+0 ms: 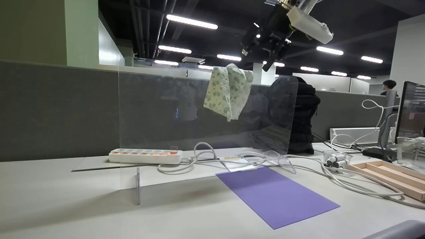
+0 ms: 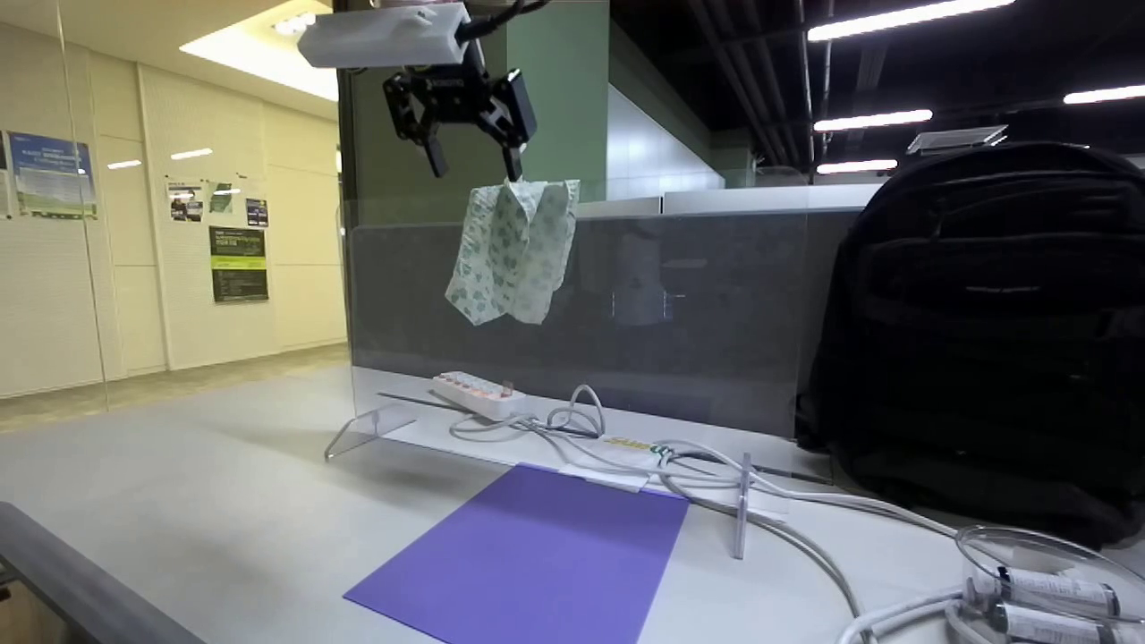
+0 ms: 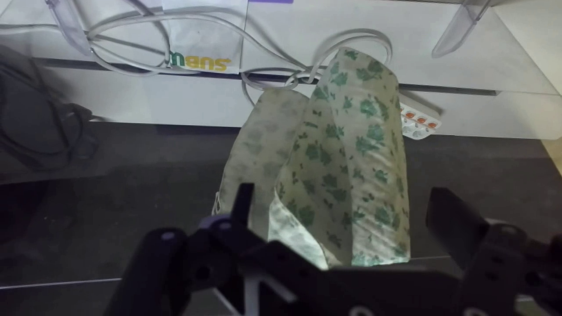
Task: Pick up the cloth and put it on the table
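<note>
angular fingers [image 3: 454, 221] above creased leaf-print cloth [image 3: 373, 145]

The pale table [image 1: 172, 215] is topped by a purple sheet [image 1: 275, 196]. At the sheet's back edge, paper [image 3: 204, 41] is crossed by cables [image 3: 189, 16]. Through a clear panel [image 1: 199, 132] stood on it, a power strip [image 1: 146, 158] is seen towards the back. A cup [image 1: 348, 158], tray [image 1: 415, 193], backpack [image 2: 984, 340] and monitor [image 1: 412, 113] are also carried.

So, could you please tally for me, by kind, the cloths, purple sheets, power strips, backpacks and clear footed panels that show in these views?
Cloth: 1
Purple sheet: 1
Power strip: 1
Backpack: 1
Clear footed panel: 1
Total: 5
</note>
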Robot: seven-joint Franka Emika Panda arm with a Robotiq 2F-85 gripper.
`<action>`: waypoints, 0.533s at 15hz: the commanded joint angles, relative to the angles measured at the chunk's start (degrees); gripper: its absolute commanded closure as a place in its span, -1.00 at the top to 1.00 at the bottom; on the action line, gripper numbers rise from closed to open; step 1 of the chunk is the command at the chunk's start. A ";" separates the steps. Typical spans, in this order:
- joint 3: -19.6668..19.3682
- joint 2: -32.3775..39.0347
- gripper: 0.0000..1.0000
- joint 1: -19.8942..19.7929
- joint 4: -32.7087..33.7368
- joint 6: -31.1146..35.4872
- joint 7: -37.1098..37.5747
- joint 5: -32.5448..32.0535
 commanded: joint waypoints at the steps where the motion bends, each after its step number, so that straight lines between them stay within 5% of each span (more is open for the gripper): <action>1: -0.31 0.58 1.00 0.33 0.03 2.30 0.40 -1.33; 8: -4.24 6.03 1.00 5.40 2.16 14.71 -8.97 -0.81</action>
